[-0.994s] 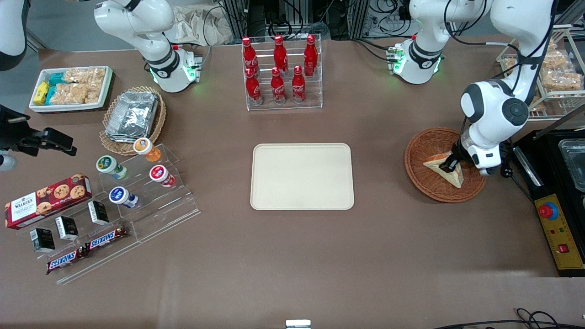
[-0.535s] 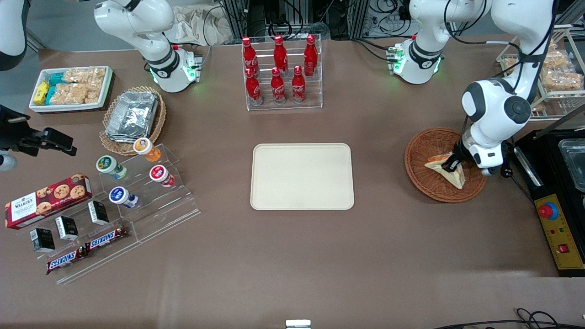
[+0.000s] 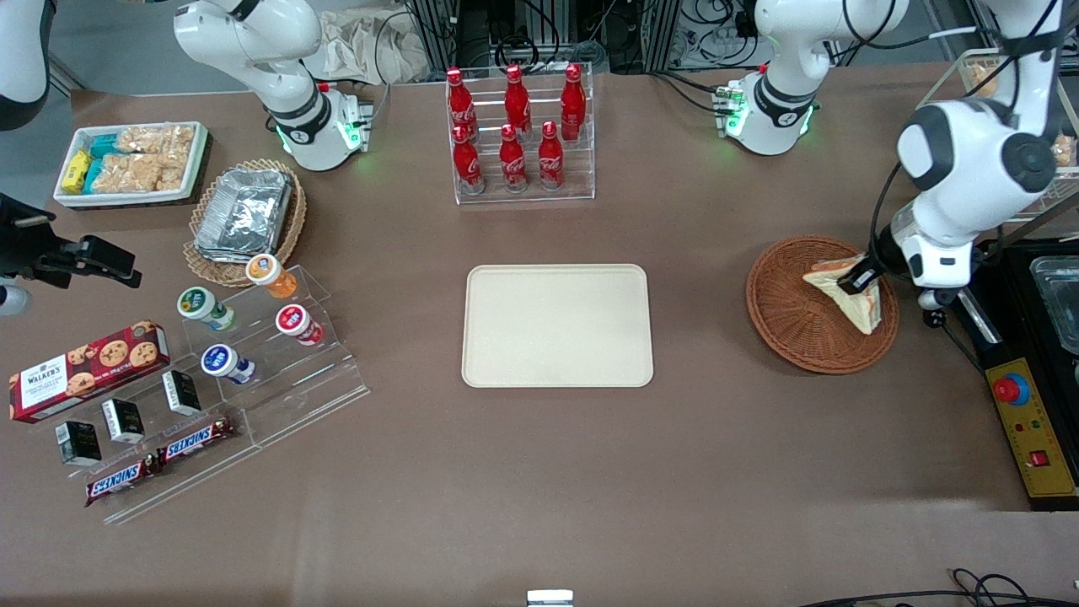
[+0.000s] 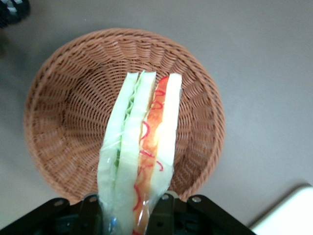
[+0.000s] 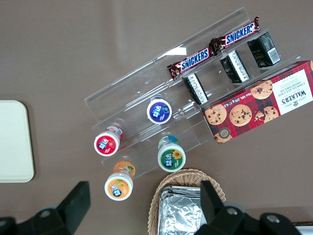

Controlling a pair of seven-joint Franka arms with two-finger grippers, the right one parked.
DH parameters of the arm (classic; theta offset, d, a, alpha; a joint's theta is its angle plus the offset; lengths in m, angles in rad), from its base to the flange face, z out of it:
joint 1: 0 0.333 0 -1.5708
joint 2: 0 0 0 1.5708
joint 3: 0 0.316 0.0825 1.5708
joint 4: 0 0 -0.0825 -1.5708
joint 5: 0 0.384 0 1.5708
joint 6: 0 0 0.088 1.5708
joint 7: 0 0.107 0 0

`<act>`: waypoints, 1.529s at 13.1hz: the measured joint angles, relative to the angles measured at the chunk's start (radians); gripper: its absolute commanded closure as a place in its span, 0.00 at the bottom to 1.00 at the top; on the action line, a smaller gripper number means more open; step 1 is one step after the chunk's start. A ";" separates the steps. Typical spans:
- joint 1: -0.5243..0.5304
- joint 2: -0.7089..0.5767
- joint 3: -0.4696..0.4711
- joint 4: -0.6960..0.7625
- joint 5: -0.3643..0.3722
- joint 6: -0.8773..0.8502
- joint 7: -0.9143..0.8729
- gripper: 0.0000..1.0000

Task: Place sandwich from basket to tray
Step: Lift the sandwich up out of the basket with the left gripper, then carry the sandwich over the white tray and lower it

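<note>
The sandwich (image 3: 847, 292), a wrapped white-bread wedge with red-orange and green filling, hangs above the reddish-brown wicker basket (image 3: 792, 329) at the working arm's end of the table. My gripper (image 3: 861, 278) is shut on the sandwich's upper edge. In the left wrist view the sandwich (image 4: 142, 147) sits pinched between the two black fingers (image 4: 164, 215), with the basket (image 4: 63, 117) below it and nothing else in the basket. The cream-beige tray (image 3: 557, 325) lies flat at the table's middle, with nothing on it; a corner of the tray (image 4: 288, 215) shows in the wrist view.
A rack of red cola bottles (image 3: 516, 135) stands farther from the front camera than the tray. A black control box with a red button (image 3: 1024, 413) lies beside the basket. Snack stands, yogurt cups (image 3: 244, 320) and a paler basket of foil containers (image 3: 244, 215) fill the parked arm's end.
My gripper has risen with the sandwich, lifting it off the basket floor and shifting it slightly away from the tray and from the front camera.
</note>
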 measured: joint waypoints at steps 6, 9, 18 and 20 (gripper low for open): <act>0.000 -0.012 0.013 0.397 0.087 -0.464 0.121 1.00; -0.005 -0.010 0.006 0.519 0.114 -0.577 0.224 1.00; -0.019 0.104 -0.335 0.750 0.118 -0.655 0.114 1.00; -0.020 0.135 -0.399 0.759 0.118 -0.654 0.094 1.00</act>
